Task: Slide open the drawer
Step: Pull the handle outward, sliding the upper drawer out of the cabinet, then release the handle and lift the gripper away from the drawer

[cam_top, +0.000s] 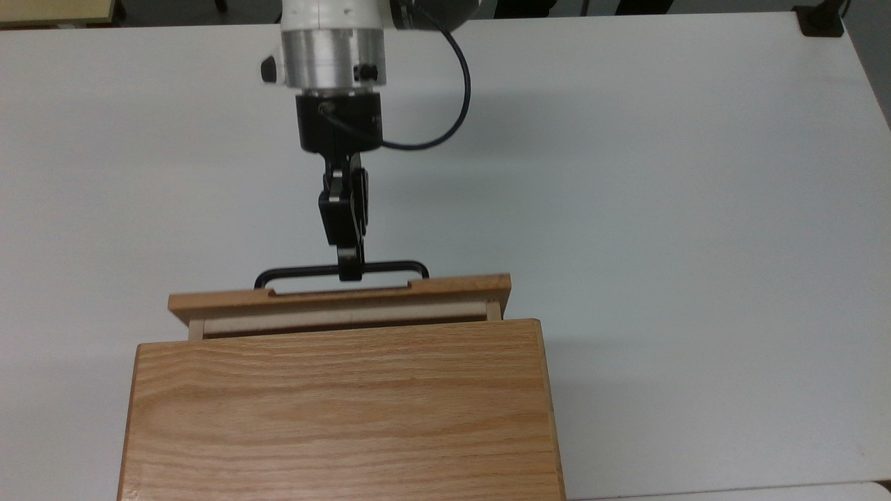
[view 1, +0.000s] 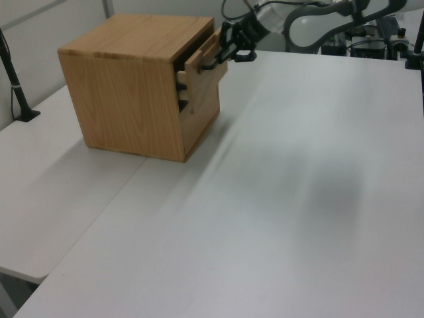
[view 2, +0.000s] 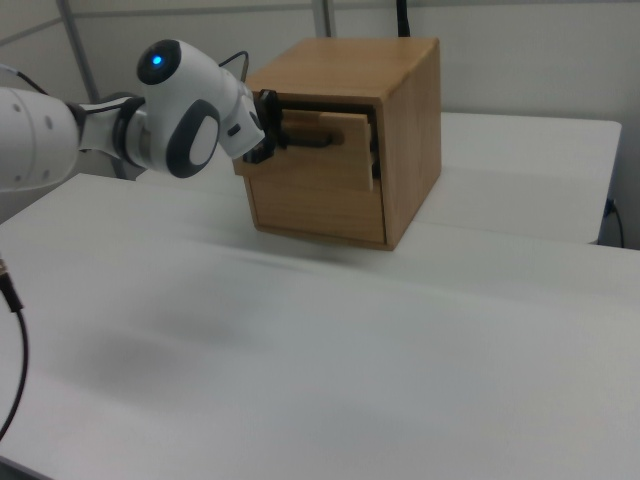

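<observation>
The drawer (cam_top: 334, 300) is the upper one of an oak cabinet (cam_top: 341, 410) and stands slid out a short way, with a dark gap behind its front panel. Its thin black bar handle (cam_top: 390, 266) faces the arm. My gripper (cam_top: 350, 271) is shut on the middle of that bar, its fingers one above the other. In the left view the drawer (view 1: 207, 66) juts from the cabinet's right face with the gripper (view 1: 224, 58) at the handle. In the right view the drawer (view 2: 330, 170) sticks out toward the gripper (view 2: 282, 137).
The cabinet sits on a white table (cam_top: 661, 209) with open surface around the arm. A second drawer (view 1: 202, 116) below stays flush. A black clamp (cam_top: 820, 21) sits at the top view's far right corner, and a black post (view 1: 16, 79) at the left view's left.
</observation>
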`<state>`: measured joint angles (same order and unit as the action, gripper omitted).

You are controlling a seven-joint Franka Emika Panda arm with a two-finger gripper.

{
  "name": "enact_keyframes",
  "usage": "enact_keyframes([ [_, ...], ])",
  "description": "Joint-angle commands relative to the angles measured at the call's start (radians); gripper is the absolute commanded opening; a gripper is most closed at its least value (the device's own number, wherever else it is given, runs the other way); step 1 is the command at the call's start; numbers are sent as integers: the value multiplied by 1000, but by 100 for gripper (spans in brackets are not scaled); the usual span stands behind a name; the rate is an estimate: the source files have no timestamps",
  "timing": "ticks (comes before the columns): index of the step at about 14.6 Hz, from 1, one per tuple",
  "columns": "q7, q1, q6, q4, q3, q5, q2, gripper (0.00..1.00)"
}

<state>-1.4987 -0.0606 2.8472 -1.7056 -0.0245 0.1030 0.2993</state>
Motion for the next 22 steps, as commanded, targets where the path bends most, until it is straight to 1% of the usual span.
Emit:
enact_keyframes([
  [1,-43,11,-12,-239,-3,7,-178,16],
  [3,-43,18,-14,-310,-3,7,-233,16],
  [4,-45,24,-55,-339,-3,7,-267,18],
  [6,-45,28,-161,-341,-3,7,-295,18],
  [8,-45,39,-221,-339,-3,7,-318,18],
  [10,-45,45,-270,-332,-5,7,-328,28],
  [12,-41,59,-319,-319,-5,6,-344,30],
  [13,-41,62,-340,-313,-5,6,-347,38],
  [14,-41,67,-357,-302,-5,4,-351,50],
  [16,-41,74,-390,-281,-5,4,-353,62],
  [18,-37,74,-446,-249,-6,4,-355,91],
  [19,-32,74,-488,-224,-8,4,-361,100],
  [21,-26,76,-590,-172,-8,-2,-362,100],
  [22,-23,76,-670,-122,-9,-8,-361,100],
])
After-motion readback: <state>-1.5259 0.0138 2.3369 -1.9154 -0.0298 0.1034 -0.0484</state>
